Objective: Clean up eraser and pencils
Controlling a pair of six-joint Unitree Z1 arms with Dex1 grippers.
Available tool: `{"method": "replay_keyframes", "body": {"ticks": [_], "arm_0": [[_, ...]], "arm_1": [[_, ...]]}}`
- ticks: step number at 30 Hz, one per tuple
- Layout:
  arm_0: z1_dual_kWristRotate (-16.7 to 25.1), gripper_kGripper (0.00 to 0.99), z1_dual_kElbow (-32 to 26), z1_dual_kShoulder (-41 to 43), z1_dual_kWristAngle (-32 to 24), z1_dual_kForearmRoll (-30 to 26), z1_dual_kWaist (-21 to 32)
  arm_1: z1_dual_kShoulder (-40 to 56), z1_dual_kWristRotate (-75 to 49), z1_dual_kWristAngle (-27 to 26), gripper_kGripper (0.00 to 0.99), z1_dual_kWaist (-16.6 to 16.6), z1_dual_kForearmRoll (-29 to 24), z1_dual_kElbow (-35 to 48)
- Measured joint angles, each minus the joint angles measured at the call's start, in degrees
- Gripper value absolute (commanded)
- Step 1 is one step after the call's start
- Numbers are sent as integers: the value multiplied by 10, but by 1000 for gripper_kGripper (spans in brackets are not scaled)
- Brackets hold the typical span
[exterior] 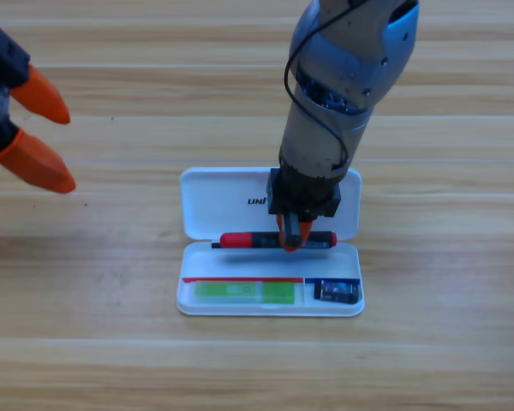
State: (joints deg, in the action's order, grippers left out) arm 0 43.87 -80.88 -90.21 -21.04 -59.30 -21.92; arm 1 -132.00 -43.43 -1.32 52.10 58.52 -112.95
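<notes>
Count: 2 pencils, 1 eraser, 1 white case, 2 grippers. The white case (207, 208) lies open in the lower centre of the frame, lid toward the top, tray toward the bottom. In the tray's front row the green pencil (244, 292) lies flat on the left side, and the eraser (337, 291) sits in the small compartment at the lower right. The red and black pencil (257, 240) lies crosswise at the hinge line btw. lid and tray, above the green one. The right gripper (292, 240) comes down from the top centre and points straight at this pencil; its orange jaws are clamped on the barrel, right of the middle. The left gripper (67, 145) waits at the upper left edge, jaws apart, well away from the case.
</notes>
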Motion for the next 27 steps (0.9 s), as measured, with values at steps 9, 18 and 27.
{"method": "replay_keyframes", "body": {"ticks": [9, 18, 27], "arm_0": [[0, 990, 21, 0, -1, 14, 0], [0, 990, 56, 0, -1, 28, 0], [-10, 959, 41, 0, -44, 75, 25]], "arm_1": [[0, 19, 7, 902, 1, 2, 0], [25, 23, -56, 904, 4, 8, 50], [249, 41, -182, 922, 14, 9, 157]]}}
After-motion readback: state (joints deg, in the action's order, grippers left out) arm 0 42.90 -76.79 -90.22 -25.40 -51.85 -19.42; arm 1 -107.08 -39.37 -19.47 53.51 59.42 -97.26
